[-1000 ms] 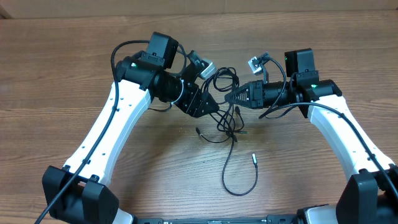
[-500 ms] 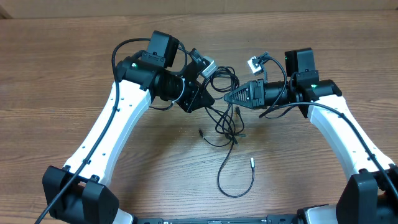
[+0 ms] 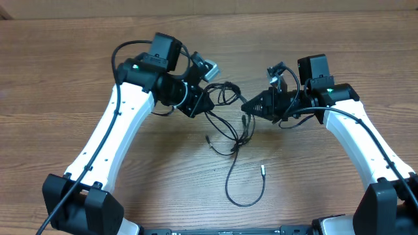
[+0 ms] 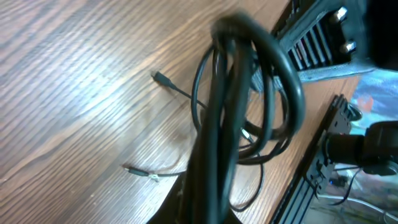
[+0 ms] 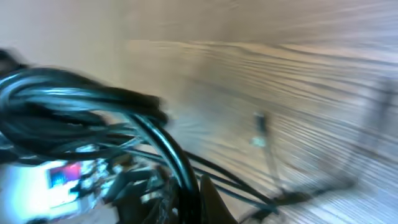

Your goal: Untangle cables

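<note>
- Left gripper (image 3: 208, 106) is clamped shut on the cables (image 4: 219, 124), with the tangle bunched at its tips and 1 loose loop trailing away.
- Right gripper (image 3: 249, 104), facing the left gripper across the tangle, looks pinched shut on strands too.
- Risk: pulling apart could cinch the knot.
- Wood-grain table (image 3: 65, 52); the room barely shows.

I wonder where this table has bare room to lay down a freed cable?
Bare wood lies outside the left arm, along the table's far edge, and in front on either side of the loose loop. The middle is crowded: the cables bunch between the left claw and the right claw.
</note>
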Controlling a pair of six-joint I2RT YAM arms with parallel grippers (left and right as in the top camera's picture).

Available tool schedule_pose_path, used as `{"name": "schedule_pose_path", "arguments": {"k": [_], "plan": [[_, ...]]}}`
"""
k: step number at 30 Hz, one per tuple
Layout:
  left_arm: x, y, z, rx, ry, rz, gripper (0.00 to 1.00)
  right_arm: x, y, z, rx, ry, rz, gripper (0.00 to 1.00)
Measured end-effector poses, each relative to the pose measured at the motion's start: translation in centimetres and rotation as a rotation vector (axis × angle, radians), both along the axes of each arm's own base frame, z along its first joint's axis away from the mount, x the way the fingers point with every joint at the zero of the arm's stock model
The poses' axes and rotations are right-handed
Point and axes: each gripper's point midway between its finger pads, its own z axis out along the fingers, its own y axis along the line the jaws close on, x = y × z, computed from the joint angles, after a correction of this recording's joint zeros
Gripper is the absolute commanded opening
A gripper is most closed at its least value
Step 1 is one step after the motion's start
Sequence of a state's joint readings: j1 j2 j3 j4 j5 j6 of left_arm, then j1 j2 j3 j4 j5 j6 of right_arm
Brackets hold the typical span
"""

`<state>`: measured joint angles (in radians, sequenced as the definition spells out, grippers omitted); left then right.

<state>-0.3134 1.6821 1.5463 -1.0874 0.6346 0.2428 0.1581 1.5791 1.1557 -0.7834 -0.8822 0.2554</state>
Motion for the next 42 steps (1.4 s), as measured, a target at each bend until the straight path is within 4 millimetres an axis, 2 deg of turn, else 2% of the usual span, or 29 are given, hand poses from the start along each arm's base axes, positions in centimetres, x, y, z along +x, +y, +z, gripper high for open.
{"name": "schedule_pose_path", "arguments": {"k": [9, 17, 19, 20, 22, 28, 31, 33, 37, 42], "plan": [[0.4, 0.6, 0.4, -0.046, 0.022, 0.021, 0.04, 0.5, -4.2, -4.0, -0.331, 0.025, -0.129, 0.04], [0.3, 0.5, 0.5, -0.056, 0.025, 0.018, 0.04, 1.7, -5.4, -4.4, -0.403, -0.019, -0.172, 0.04], [0.3, 0.5, 0.5, -0.056, 0.025, 0.017, 0.04, 1.6, -5.4, -4.4, -0.405, -0.016, -0.174, 0.1], [0.3, 0.5, 0.5, -0.056, 0.026, 0.017, 0.04, 1.6, -5.3, -4.3, -0.4, -0.015, -0.172, 0.21], [0.3, 0.6, 0.5, -0.055, 0.028, 0.02, 0.04, 1.5, -4.9, -4.0, -0.371, -0.017, -0.152, 0.4], [0.6, 1.3, 0.5, -0.054, 0.029, 0.039, 0.04, 0.1, -1.7, -1.5, -0.146, -0.037, -0.013, 0.45], [0.5, 1.0, 0.7, -0.071, 0.032, 0.032, 0.04, -0.7, -0.2, -0.8, -0.096, -0.053, 0.049, 0.52], [0.3, 0.5, 1.1, -0.103, 0.038, 0.018, 0.04, -1.2, 1.1, -0.6, -0.085, -0.076, 0.095, 0.53], [-0.4, -0.8, 1.6, -0.147, 0.042, -0.024, 0.04, -1.9, 3.4, -0.6, -0.102, -0.137, 0.169, 0.53], [-1.3, -2.1, 1.9, -0.162, 0.05, -0.067, 0.04, -1.3, 4.0, -0.9, -0.148, -0.183, 0.16, 0.27]]}}
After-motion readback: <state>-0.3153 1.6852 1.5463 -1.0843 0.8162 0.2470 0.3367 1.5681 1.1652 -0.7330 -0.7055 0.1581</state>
